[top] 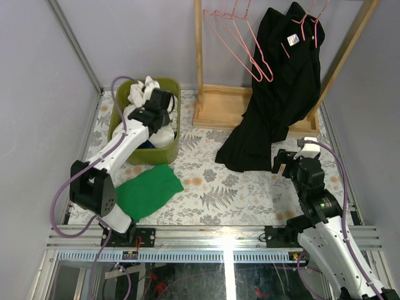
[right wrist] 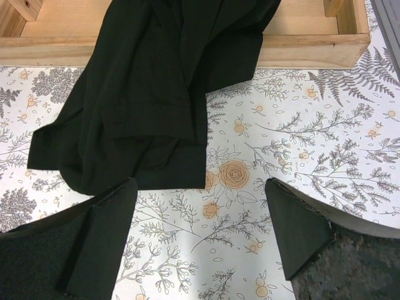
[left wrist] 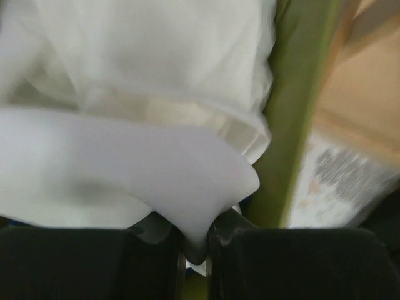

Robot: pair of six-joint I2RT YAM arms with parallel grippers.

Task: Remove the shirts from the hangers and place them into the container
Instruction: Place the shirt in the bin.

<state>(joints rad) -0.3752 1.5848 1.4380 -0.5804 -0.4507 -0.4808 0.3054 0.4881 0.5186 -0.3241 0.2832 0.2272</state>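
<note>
The left gripper (left wrist: 197, 245) sits inside the olive-green plastic basket (top: 145, 157), its fingers nearly together and pinching a fold of the plain white fabric shirt (left wrist: 137, 75) lying there. The right gripper (right wrist: 200, 187) hangs wide open above the floral tabletop (right wrist: 325, 137), just beside the black collared shirt (right wrist: 144, 94), whose hem rests on the table

2 arms: the left arm (top: 122, 150) at 7 o'clock in the top view and the right arm (top: 331, 244) at 5 o'clock. They carry 2 grippers, the left gripper (left wrist: 195, 253) and the right gripper (right wrist: 201, 187).

1 container (top: 153, 155) at 10 o'clock holds 1 white shirt (top: 142, 90) and a dark scrap, seemingly 1 blue shirt (top: 147, 144).

1 wooden rack (top: 219, 100) at 1 o'clock carries 2 bare hangers (top: 250, 59), as far as the overlapping wire allows a count. At least 1 more hanger (top: 304, 25) sits inside the black fabric (top: 275, 94). Whether that fabric is 1 shirt or 2 cannot be told.

1 green cloth (top: 147, 190) at 8 o'clock. 1 table (top: 250, 187).
</note>
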